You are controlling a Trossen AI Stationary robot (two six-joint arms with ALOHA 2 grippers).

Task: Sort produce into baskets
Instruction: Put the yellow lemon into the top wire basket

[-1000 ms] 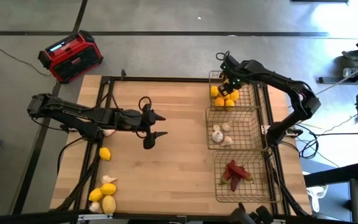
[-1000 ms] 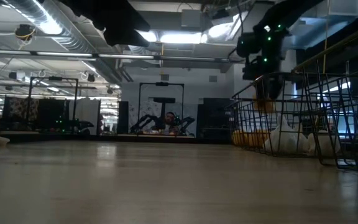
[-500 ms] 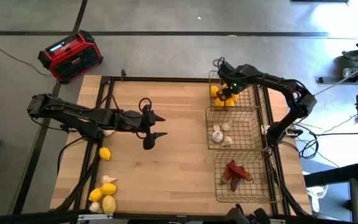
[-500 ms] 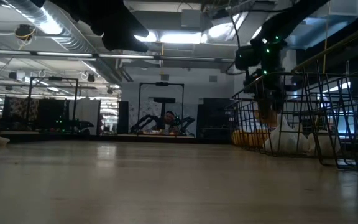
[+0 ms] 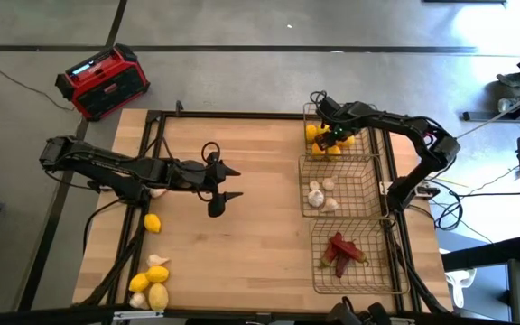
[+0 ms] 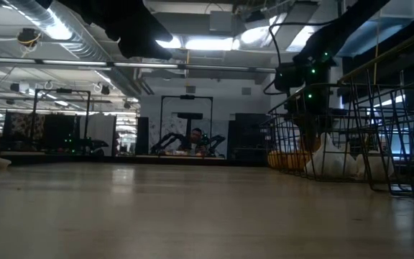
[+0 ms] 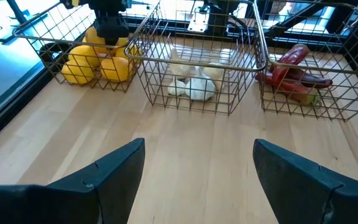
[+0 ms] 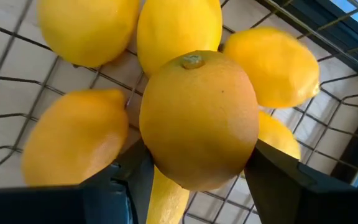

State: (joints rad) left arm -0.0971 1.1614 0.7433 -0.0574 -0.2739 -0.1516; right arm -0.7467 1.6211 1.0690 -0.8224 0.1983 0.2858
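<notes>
Three wire baskets stand in a row along the table's right side. The far basket (image 5: 357, 144) holds several lemons (image 7: 98, 65), the middle basket (image 5: 337, 185) garlic bulbs (image 7: 191, 84), and the near basket (image 5: 350, 257) red chili peppers (image 7: 294, 71). My right gripper (image 5: 332, 135) reaches down into the far basket, shut on a lemon (image 8: 197, 118). My left gripper (image 5: 226, 184) hovers open over the table's middle left, holding nothing. Loose lemons (image 5: 153, 223) and garlic (image 5: 158, 261) lie on the table's left side. My right gripper pinches the lemon's two opposite sides (image 8: 247, 143) between its two fingers (image 8: 272, 174). The fingers come from above, pointing steeply down. The lemon sits stem end up, just over the lemons lying in the far basket; whether it rests on them I cannot tell.
A red-and-black radio (image 5: 102, 81) stands on the floor beyond the table's far left corner. Black frame rails (image 5: 152, 144) run along the table's left, right and far sides. More lemons and garlic (image 5: 149, 287) lie at the near left corner. Bare wood lies between the arms.
My right gripper has come down into the far basket with the lemon still between its fingers. The lemon now hangs low among the other lemons.
</notes>
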